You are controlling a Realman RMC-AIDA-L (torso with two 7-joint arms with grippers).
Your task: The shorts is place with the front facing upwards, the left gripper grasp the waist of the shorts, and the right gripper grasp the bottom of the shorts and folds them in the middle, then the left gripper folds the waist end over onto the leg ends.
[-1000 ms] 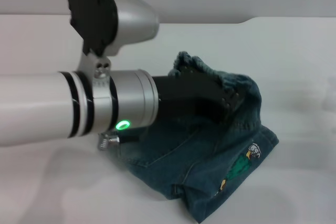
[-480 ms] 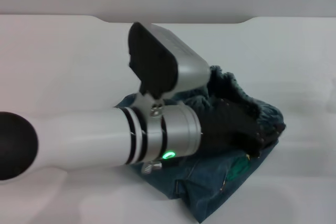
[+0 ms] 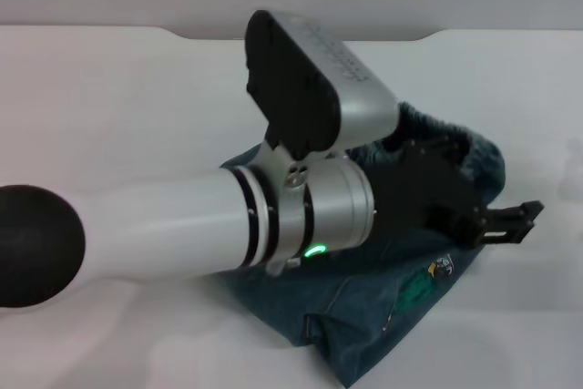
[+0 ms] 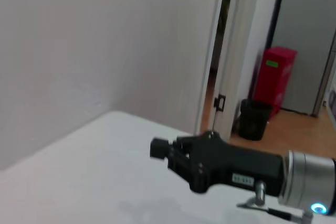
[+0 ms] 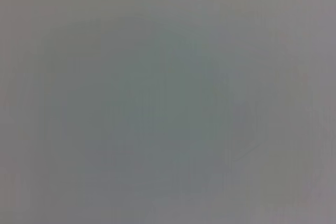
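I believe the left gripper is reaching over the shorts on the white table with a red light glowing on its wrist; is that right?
Not quite: the head view shows the wrist light of the left gripper glowing green, not red. It does reach over the shorts on the white table.

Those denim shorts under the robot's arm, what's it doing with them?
It is folding them. The left gripper reaches across the shorts, which lie bunched in a folded heap on the white table. The puckered waist is over at the heap's right side. The gripper's fingers poke out past the shorts' right edge, apparently open and holding nothing. The right gripper is out of the head view.
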